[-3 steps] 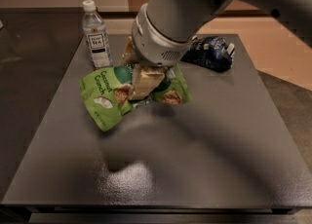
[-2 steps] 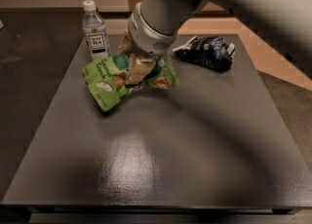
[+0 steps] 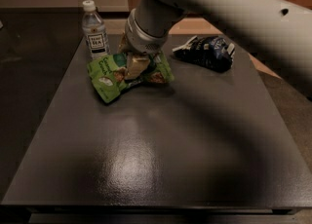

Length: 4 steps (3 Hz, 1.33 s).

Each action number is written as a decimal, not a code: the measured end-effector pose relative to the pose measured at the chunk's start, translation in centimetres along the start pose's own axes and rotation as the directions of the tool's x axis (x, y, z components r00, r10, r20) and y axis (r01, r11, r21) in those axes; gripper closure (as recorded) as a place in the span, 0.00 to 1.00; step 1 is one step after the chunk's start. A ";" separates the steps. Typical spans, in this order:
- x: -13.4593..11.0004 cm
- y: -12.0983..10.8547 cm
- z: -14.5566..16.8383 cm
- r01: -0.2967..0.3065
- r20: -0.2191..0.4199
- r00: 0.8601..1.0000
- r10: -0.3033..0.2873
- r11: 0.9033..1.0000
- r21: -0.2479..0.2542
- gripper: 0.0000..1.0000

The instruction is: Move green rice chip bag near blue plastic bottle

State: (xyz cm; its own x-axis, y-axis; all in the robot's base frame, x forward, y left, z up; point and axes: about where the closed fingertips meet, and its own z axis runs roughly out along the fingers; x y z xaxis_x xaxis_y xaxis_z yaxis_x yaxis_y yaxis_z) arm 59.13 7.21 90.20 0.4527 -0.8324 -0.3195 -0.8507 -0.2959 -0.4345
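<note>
The green rice chip bag (image 3: 111, 74) is crumpled, held at its middle by my gripper (image 3: 136, 66), which is opening. The bag sits low over or on the dark table at the back left. The blue plastic bottle (image 3: 95, 29), clear with a white cap and white label, stands upright just behind and left of the bag, a short gap away. My arm reaches down from the upper right and hides the bag's back edge.
A dark navy-and-white snack bag (image 3: 207, 51) lies at the back right of the table. The dark table (image 3: 161, 159) stretches toward the front. Its left edge runs close to the bottle.
My gripper has carried the green bag back and to the left, closer to the bottle. The bottle and the navy bag have not moved.
</note>
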 end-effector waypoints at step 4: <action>0.8 -1.1 1.6 0.003 -0.026 1.000 -0.003 1.000 0.017 0.00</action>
State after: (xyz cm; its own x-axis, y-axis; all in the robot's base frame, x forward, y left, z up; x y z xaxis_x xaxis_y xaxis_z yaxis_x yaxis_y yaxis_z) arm 60.80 7.65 89.06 0.4478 -0.8437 -0.2960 -0.8446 -0.2905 -0.4497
